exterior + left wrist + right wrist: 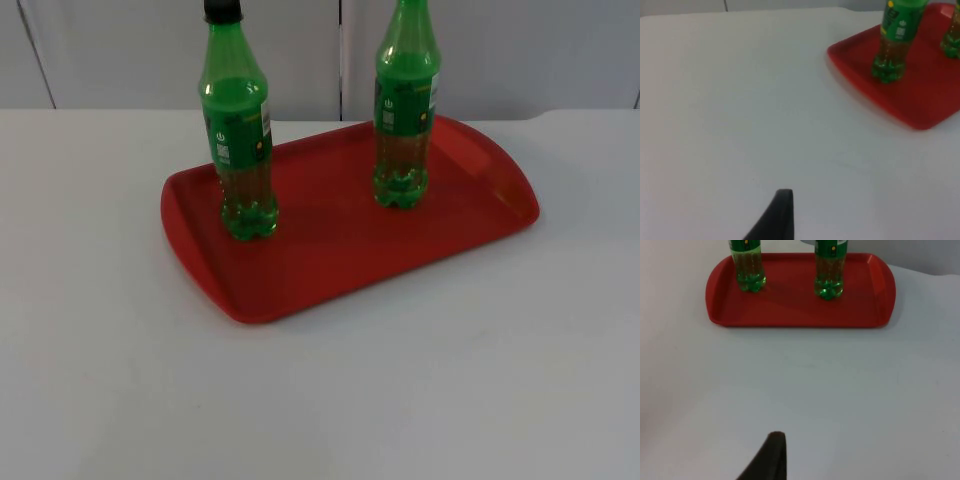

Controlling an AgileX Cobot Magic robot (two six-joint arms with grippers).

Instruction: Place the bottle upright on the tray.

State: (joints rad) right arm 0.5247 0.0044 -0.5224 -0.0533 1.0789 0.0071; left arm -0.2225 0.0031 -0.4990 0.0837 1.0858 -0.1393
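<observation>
Two green bottles stand upright on the red tray (330, 262). The left bottle (240, 150) has a black cap; the right bottle (405, 110) stands nearer the tray's far end. Nothing holds either bottle. My left gripper (783, 201) hangs over bare table well short of the tray (920, 102), with the nearer bottle (892, 45) and the second bottle (952, 35) ahead of it. My right gripper (774, 444) also waits over bare table, facing the tray's long side (790, 312) and both bottles (747, 270) (829, 272).
The white table top (320, 400) spreads out around the tray on every side. The grey partition wall (300, 50) closes off the back just behind the tray.
</observation>
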